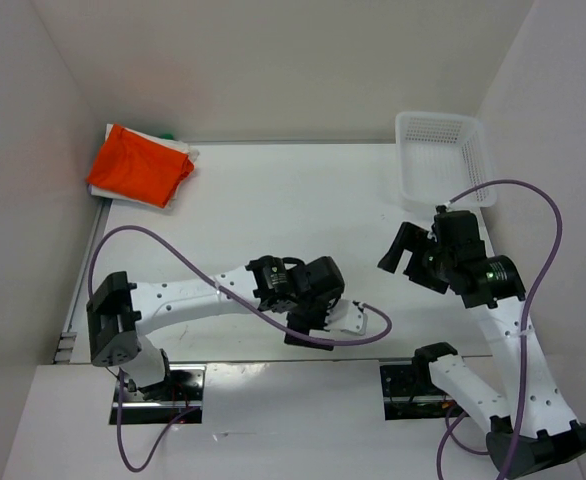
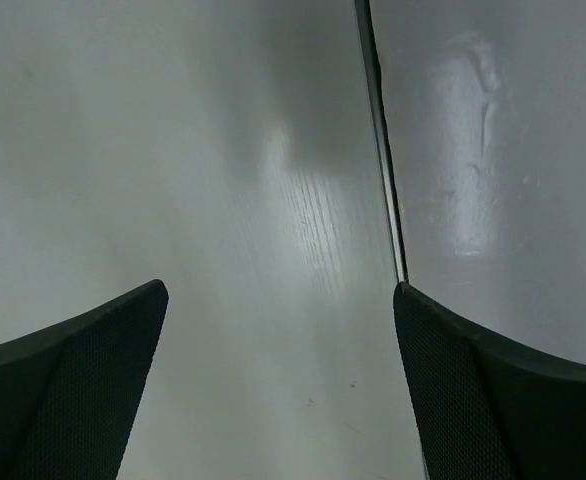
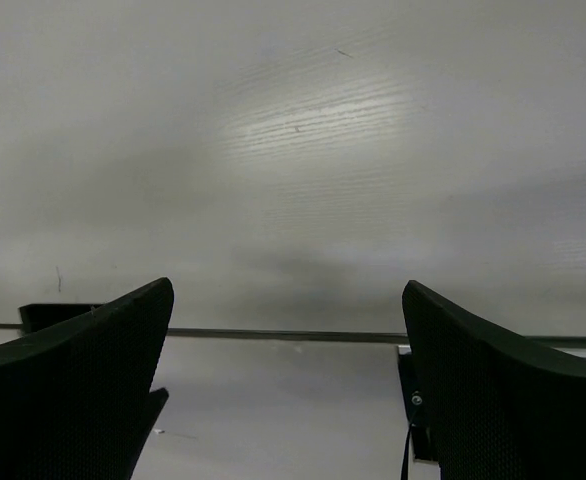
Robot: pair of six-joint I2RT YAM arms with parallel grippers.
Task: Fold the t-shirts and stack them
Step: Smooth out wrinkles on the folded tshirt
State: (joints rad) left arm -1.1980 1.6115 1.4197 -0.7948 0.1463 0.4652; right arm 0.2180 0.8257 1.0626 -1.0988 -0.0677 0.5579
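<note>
The t-shirts lie folded in one stack at the table's far left corner. The orange-red one [image 1: 136, 166] is on top, a white one [image 1: 181, 152] shows under it, and a sliver of green [image 1: 166, 133] peeks out behind. My left gripper [image 1: 316, 325] [image 2: 278, 380] hangs open over the bare table near the front edge, with nothing between its fingers. My right gripper [image 1: 410, 257] [image 3: 288, 370] is open and empty too, raised at the right, in front of the basket. Both grippers are far from the stack.
A white plastic mesh basket [image 1: 439, 156] stands at the back right, with nothing showing in it. White walls close the table [image 1: 273, 210] at the back and both sides. A dark seam [image 2: 383, 170] [image 3: 303, 336] crosses the surface near the front edge, beside the arms' bases.
</note>
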